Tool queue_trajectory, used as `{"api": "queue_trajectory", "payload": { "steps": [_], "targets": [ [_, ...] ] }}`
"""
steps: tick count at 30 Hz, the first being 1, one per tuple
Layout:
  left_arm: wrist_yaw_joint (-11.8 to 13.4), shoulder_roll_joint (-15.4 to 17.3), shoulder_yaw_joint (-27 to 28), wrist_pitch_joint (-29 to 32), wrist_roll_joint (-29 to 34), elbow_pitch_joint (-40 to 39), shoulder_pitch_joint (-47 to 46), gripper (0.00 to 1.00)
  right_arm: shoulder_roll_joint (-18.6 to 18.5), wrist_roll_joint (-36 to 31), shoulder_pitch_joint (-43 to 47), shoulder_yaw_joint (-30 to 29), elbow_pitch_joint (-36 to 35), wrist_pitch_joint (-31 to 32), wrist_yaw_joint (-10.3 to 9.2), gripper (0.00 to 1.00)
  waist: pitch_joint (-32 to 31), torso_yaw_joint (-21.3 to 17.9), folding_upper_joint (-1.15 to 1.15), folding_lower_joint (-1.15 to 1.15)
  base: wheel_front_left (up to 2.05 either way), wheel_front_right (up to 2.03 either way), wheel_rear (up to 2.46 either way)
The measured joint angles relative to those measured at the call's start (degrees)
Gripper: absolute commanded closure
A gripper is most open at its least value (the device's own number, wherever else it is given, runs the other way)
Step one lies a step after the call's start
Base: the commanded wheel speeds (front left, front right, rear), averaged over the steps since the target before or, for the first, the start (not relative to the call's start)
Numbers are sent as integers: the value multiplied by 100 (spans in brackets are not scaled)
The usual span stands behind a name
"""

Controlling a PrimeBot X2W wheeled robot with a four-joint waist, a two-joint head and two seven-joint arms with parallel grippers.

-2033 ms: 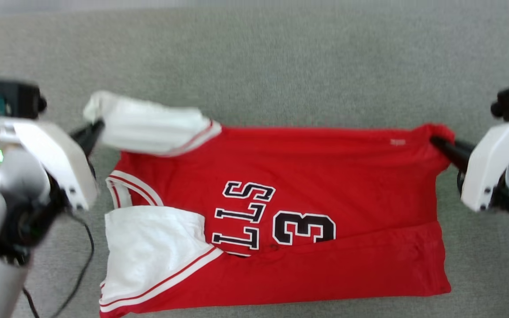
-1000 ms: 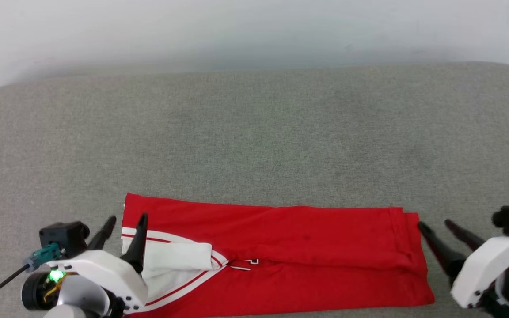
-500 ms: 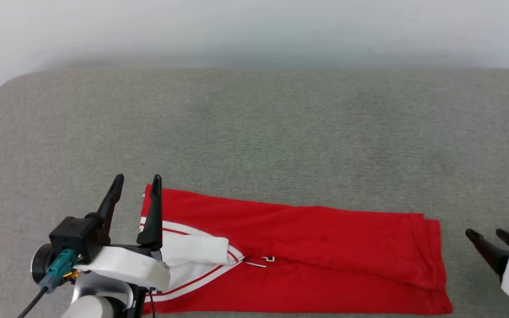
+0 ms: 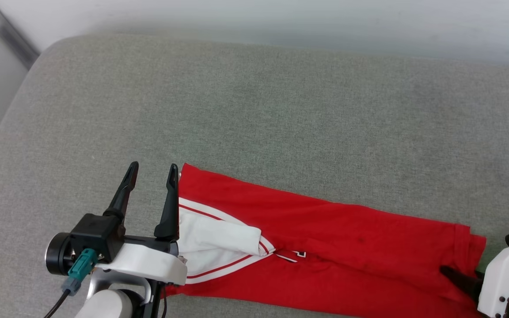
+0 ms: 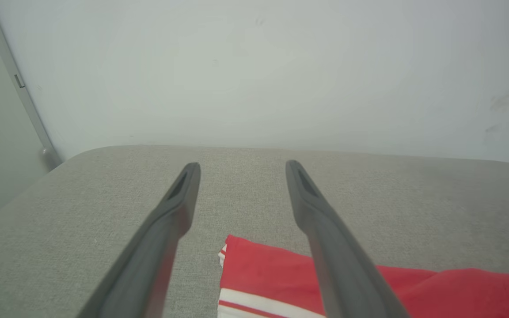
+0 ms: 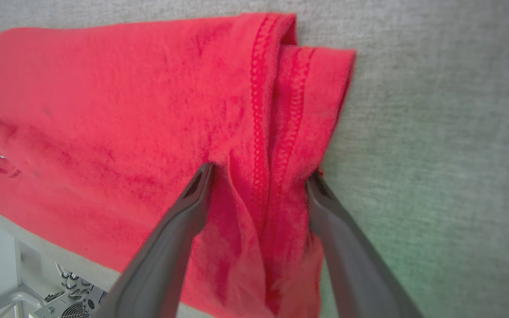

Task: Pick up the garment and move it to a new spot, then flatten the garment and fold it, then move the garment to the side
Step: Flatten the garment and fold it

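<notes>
The red shirt (image 4: 325, 234), folded into a long strip, lies on the grey cushion (image 4: 254, 110), with the left end effector (image 4: 154, 166) spread wide and empty at the shirt's collar end and the right end effector (image 6: 260, 173) spread apart astride the shirt's hem, not clamped.

The tabletop (image 4: 281, 106) is covered in grey fabric, with a rounded far-left corner. The garment (image 4: 334, 234) lies on it folded into a long red band near the front edge, a white sleeve (image 4: 219, 238) on top at its left end.
</notes>
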Motion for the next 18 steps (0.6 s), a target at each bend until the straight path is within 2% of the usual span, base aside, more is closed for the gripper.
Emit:
{"api": "queue_trajectory", "payload": {
  "steps": [1,2,11,18],
  "targets": [
    [2,0,-1,-2,1,-2,0,0,-24,30,-14,30,31,-2,-1,76,-15,6,0,0,0,0,0],
    [13,3,-1,-12,1,-8,1,0,-43,52,-28,62,58,-3,-4,100,-42,3,0,0,0,0,0],
    [68,121,45,-26,0,165,140,0,-143,243,-174,439,47,-192,1,100,-439,-140,0,1,0,0,0],
    [138,159,151,-103,-96,266,349,0,-289,210,-229,345,172,-200,2,100,-700,-448,0,1,0,0,0]
  ]
}}
